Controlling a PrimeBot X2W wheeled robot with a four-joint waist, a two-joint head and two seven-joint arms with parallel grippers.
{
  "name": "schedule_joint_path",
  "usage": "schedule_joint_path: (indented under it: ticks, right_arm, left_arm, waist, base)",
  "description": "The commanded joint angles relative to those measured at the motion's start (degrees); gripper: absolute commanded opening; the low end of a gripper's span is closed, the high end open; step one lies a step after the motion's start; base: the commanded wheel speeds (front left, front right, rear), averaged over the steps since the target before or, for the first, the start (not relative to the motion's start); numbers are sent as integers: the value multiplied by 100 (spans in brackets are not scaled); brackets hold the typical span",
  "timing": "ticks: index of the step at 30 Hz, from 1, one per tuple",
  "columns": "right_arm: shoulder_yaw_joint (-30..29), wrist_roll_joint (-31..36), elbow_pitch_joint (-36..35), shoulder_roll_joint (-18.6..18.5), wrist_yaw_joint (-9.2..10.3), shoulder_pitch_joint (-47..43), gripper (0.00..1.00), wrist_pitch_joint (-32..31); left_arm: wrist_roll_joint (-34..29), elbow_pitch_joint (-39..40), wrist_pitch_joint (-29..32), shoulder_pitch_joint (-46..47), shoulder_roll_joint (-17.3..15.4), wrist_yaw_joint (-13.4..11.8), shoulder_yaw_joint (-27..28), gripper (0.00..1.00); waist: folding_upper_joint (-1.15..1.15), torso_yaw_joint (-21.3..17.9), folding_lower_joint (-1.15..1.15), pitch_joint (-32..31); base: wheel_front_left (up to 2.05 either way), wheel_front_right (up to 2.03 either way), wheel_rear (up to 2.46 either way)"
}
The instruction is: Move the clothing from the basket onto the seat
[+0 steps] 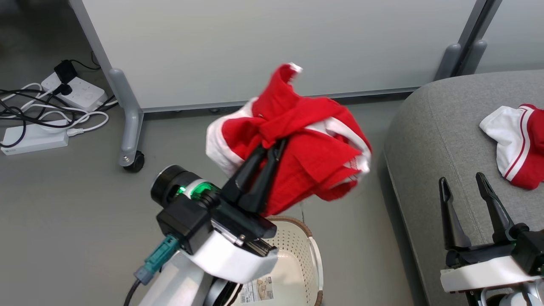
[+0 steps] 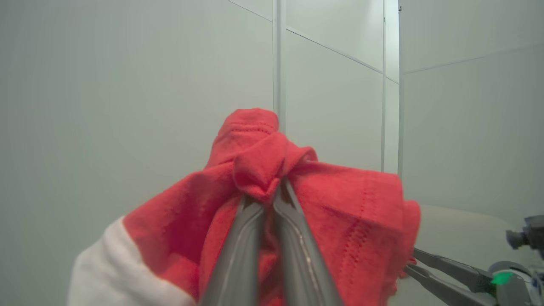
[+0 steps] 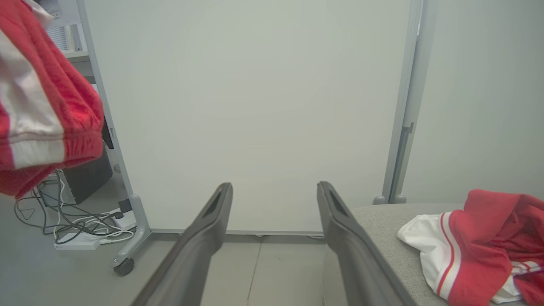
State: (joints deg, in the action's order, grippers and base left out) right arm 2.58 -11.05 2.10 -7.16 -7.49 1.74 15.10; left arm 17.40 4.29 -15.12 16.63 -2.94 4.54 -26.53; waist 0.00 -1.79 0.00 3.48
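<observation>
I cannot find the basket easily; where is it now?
In the head view the basket sits on the floor at bottom centre, beneath the left gripper and its red garment, left of the seat.

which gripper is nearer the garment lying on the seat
Right. The right gripper stands open at the seat, close to that garment; the left gripper is off the seat, above the basket, shut on another garment.

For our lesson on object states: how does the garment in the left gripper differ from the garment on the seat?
The held garment hangs bunched in the air; the seat garment lies on the seat. The left gripper pinches the held garment; no gripper touches the seat garment. Both are red with white panels.
</observation>
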Motion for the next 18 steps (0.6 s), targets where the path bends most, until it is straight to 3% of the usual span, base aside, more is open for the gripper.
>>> schedule_joint_path:
  ticks: [1,18]
  right_arm:
    - [14,-6,-28,-21,-1,-52,100,10]
    - [-14,-39,-1,45,-1,4,100,10]
  left_arm:
    - [-79,31,-3,-47,-13,38,-38,0]
    - [53,182,-3,-79,-3,-60,-237,0]
  waist:
    - [0,-10,0,-12]
    - [0,-60,0,-25]
  base:
    - [0,0,0]
    - [0,0,0]
